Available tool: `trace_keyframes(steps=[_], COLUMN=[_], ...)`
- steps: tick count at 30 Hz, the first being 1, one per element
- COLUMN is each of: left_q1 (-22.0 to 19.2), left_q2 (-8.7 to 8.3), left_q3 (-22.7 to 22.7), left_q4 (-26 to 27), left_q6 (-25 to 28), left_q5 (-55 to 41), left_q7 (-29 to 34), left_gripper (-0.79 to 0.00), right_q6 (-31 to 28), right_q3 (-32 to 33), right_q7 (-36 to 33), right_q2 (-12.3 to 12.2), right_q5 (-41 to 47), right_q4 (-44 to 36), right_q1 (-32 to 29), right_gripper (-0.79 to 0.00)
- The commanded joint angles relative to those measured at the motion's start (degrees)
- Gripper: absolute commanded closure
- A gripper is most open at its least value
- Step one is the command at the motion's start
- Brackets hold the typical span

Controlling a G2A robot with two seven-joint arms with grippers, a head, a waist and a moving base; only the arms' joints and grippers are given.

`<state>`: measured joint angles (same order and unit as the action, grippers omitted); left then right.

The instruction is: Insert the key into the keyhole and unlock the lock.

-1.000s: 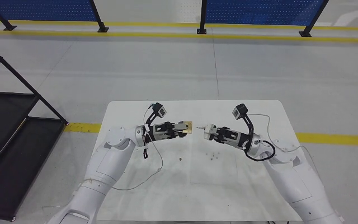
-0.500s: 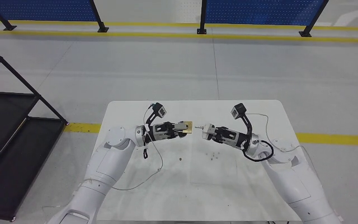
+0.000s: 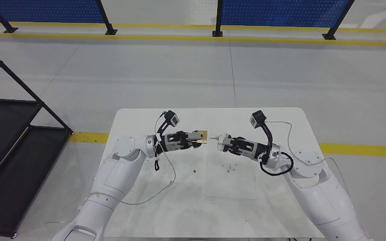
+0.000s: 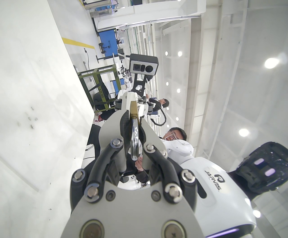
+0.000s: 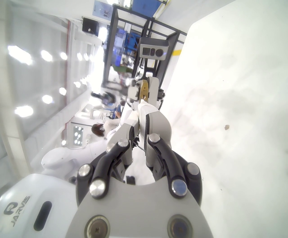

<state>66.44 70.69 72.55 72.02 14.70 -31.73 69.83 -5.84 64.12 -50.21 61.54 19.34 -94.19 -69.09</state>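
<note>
Above the white worktop (image 3: 181, 199), toward its 12 o'clock edge, your left gripper (image 3: 199, 137) has its fingers pinching the brass lock (image 3: 204, 137). At the lock's 3 o'clock, your right gripper (image 3: 221, 141) pinches the key (image 3: 215, 140), tip just beside the lock. Dark specks (image 3: 229, 165) dot the worktop. Blue barriers (image 3: 48, 11) stand at 12 o'clock, a black rack (image 3: 24, 150) at 9.

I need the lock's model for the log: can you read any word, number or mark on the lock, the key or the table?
Lock: no readable text on the brass face.
Key: too small to read.
Table: no print, just dark specks.
Poster in the room behind: too blurred to read.
</note>
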Motion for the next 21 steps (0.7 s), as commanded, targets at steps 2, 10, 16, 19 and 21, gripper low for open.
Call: trace_keyframes(steps=[2, 10, 16, 19, 21], left_q1=[0.00, 0.00, 0.00, 0.00, 0.00], left_q2=[0.00, 0.00, 0.00, 0.00, 0.00], left_q3=[0.00, 0.00, 0.00, 0.00, 0.00], left_q4=[0.00, 0.00, 0.00, 0.00, 0.00], left_q6=[0.00, 0.00, 0.00, 0.00, 0.00], left_q5=[0.00, 0.00, 0.00, 0.00, 0.00], left_q7=[0.00, 0.00, 0.00, 0.00, 0.00], left_gripper=[0.000, 0.000, 0.000, 0.000, 0.000], right_q6=[0.09, 0.03, 0.18, 0.31, 0.30], right_q3=[-0.08, -0.32, -0.63, -0.83, -0.97], right_q7=[0.18, 0.39, 0.43, 0.52, 0.58], right_q2=[0.04, 0.18, 0.32, 0.42, 0.49], right_q5=[-0.31, -0.81, -0.99, -0.88, -0.88], right_q4=[-0.10, 0.27, 0.61, 0.84, 1.01], right_q1=[0.04, 0.43, 0.85, 1.10, 1.29], right_gripper=[0.000, 0.000, 0.000, 0.000, 0.000])
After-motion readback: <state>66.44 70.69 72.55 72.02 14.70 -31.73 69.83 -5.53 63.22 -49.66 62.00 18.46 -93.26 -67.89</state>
